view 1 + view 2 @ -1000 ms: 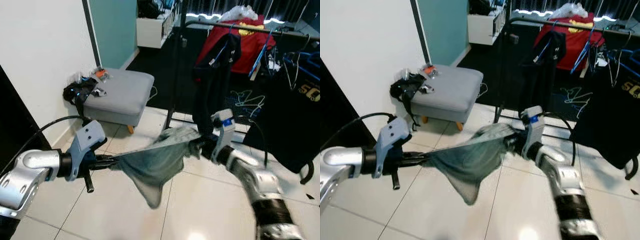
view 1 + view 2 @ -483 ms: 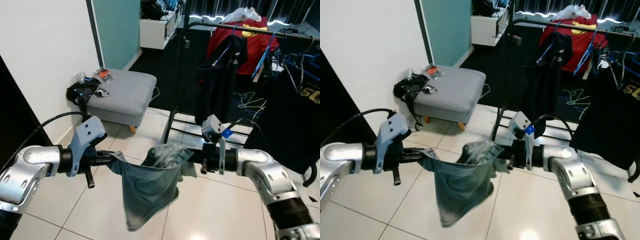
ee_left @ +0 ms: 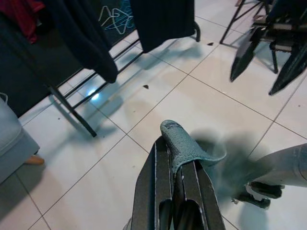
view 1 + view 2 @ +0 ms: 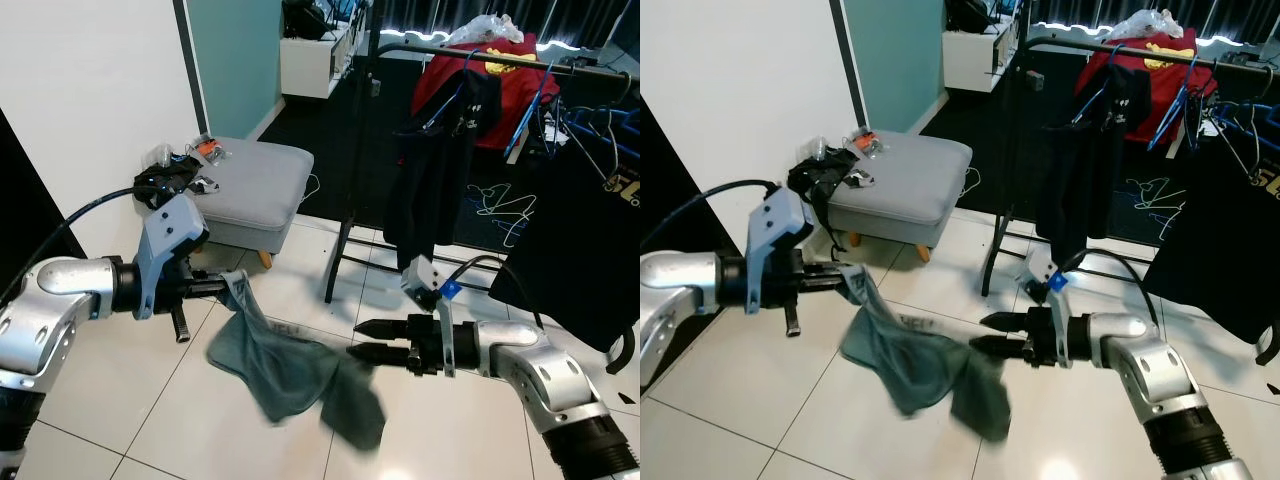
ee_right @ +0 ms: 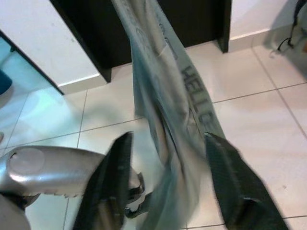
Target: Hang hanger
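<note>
A grey-green garment (image 4: 290, 370) with lettering hangs from my left gripper (image 4: 228, 287), which is shut on one corner of it (image 3: 178, 143). The cloth droops down over the tiled floor. My right gripper (image 4: 360, 339) is open just to the right of the cloth, its two black fingers (image 5: 115, 167) spread apart with the garment (image 5: 168, 110) hanging in front of them, not gripped. A black clothes rack (image 4: 470, 55) stands behind, with dark garments and blue hangers (image 4: 530, 100) on its bar and a red shirt behind it.
A grey ottoman (image 4: 250, 190) with small clutter and a black bag (image 4: 160, 180) stands at the left by the white wall. A large black garment (image 4: 585, 250) hangs at the right. The rack's feet (image 4: 345, 270) rest on the tiles ahead.
My right gripper has let go of the garment and now stands open. The cloth, earlier stretched between both grippers, has dropped and hangs from the left gripper alone.
</note>
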Robot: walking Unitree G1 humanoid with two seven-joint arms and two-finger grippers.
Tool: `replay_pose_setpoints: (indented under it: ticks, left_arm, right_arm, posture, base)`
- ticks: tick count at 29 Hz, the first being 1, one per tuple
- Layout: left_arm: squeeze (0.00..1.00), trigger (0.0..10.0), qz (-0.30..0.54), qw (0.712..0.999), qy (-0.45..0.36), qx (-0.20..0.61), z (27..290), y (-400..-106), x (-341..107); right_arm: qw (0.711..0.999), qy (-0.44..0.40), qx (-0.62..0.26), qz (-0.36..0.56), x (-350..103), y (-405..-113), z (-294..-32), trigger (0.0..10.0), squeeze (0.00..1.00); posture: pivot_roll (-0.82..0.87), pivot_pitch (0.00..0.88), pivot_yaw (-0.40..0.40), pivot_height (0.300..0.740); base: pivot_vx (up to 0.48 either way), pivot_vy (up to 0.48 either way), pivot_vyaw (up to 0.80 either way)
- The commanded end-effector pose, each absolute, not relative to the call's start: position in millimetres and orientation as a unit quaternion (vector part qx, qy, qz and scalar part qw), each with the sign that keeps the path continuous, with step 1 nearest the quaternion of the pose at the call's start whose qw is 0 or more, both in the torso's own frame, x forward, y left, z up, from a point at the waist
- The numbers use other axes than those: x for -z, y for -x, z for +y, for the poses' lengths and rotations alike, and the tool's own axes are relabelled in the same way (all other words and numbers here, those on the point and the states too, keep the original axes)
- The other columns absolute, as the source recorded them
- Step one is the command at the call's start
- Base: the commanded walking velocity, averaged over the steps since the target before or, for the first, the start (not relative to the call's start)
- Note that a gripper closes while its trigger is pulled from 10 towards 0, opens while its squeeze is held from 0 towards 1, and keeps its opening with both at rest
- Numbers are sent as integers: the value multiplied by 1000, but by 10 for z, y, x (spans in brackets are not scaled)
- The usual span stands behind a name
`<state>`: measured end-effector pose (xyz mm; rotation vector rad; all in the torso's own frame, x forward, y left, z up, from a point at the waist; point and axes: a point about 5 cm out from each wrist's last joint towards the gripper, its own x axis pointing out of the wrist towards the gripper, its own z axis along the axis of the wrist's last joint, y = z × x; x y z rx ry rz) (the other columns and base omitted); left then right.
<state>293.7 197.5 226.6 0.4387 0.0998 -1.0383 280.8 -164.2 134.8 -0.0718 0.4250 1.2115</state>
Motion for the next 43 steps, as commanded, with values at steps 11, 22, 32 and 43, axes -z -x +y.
replay_pose_setpoints:
  ticks: [11, 22, 32, 43]
  left_arm:
    - [0, 0, 47, 803, -230, 548, 1885, -2978, -2336]
    - [0, 0, 110, 735, -299, 598, 1917, -2957, -2313]
    - [0, 0, 141, 700, -301, 632, 1893, -2923, -2307]
    - [0, 0, 119, 732, -314, 593, 1861, -3034, -2212]
  right_arm:
    - [786, 103, -572, 212, -1267, -2674, -1758, 10000, 0]
    - [856, 110, -500, 66, -1453, -2942, -1603, 10000, 0]
    - [865, 96, -490, 48, -1433, -2923, -1595, 10000, 0]
    - [893, 104, -434, 47, -1357, -3034, -1553, 10000, 0]
  posture:
    - [46, 39, 24, 740]
    - [58, 37, 31, 740]
    - [56, 34, 34, 740]
    - [52, 18, 33, 740]
  base:
    - [0, 0, 0]
    - [0, 0, 0]
    - [0, 0, 0]
    - [0, 0, 0]
